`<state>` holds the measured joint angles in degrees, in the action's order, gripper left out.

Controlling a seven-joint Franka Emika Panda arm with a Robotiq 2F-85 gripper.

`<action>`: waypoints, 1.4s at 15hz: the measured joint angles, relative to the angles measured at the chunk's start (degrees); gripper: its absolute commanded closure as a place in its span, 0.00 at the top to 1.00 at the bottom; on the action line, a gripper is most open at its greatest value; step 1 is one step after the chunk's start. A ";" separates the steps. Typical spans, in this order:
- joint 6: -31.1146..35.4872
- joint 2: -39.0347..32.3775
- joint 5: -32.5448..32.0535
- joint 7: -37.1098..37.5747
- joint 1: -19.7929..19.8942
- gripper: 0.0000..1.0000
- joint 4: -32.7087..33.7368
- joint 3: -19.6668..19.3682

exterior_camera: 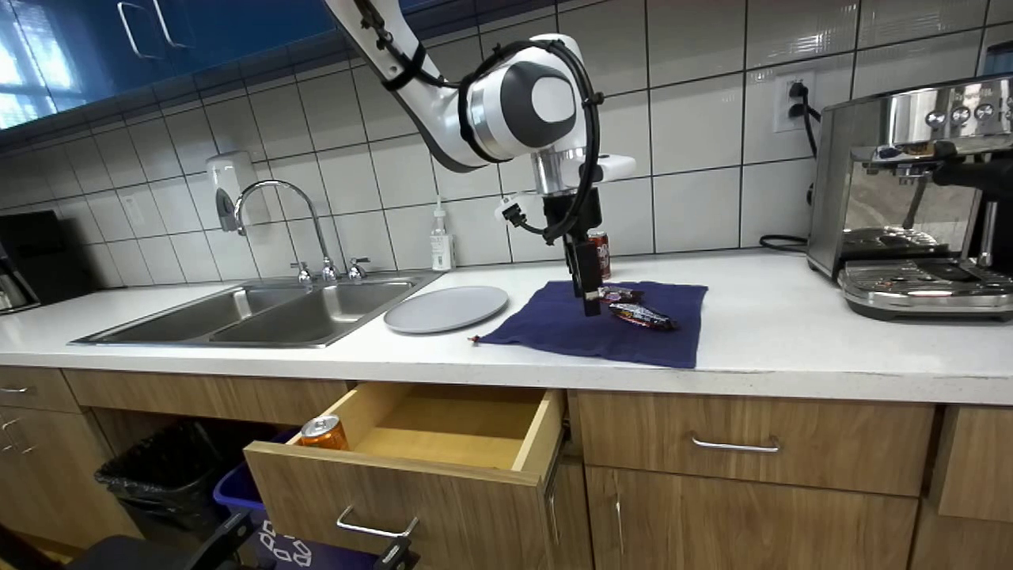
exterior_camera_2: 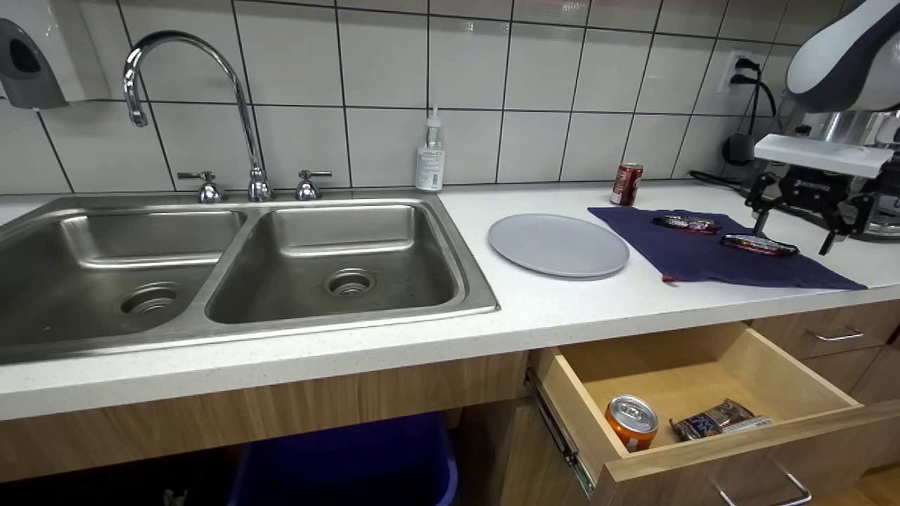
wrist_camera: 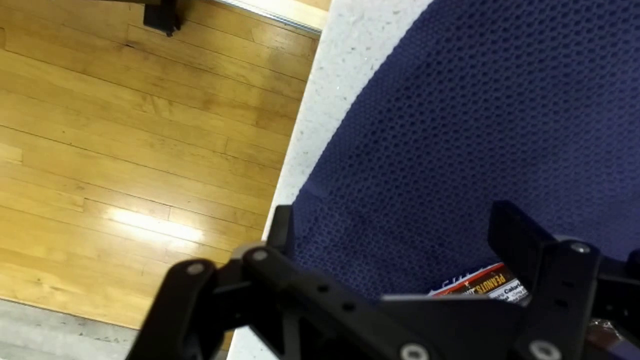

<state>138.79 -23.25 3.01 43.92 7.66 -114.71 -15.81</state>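
Looks like your gripper (wrist_camera: 393,220) is spread wide, nothing in it, over the navy cloth (wrist_camera: 450,150). The peanut candy bar (wrist_camera: 492,286) lies on that cloth, another wrapped bar (exterior_camera_2: 686,224) farther from its front edge. Coming down off-center could jab a wrapper or bunch the cloth.

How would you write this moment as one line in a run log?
End effector: open, holding nothing | nearby: wrapped bar on blue cloth | same cloth: another wrapped bar | drawer: open, orange can inside
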 measured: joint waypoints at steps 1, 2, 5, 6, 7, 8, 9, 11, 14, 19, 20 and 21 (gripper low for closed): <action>-0.13 -0.56 0.14 0.01 0.06 1.00 0.71 -0.10; -0.28 -1.12 0.34 0.01 0.16 1.00 1.45 -0.19; -0.51 -2.76 1.45 0.01 0.72 1.00 3.76 -0.44; -0.53 -3.28 2.01 0.01 0.99 1.00 4.52 -0.45; -0.53 -3.80 2.58 0.01 1.28 1.00 5.30 -0.45; -0.54 -4.32 3.04 0.01 1.54 1.00 6.01 -0.45; -0.55 -4.85 3.59 0.01 1.79 1.00 6.74 -0.45; -0.60 -6.06 4.73 -0.02 2.29 1.00 8.26 -0.45; -0.86 -8.08 6.15 -0.04 3.07 1.00 10.75 -0.43; -2.70 -11.32 7.19 -0.04 4.39 1.00 15.32 -0.42; -3.08 -11.91 7.24 -0.04 4.58 1.00 16.13 -0.41; -3.42 -12.47 7.35 -0.04 4.73 1.00 16.89 -0.40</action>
<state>135.37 -35.72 10.37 43.88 12.39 -97.81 -16.21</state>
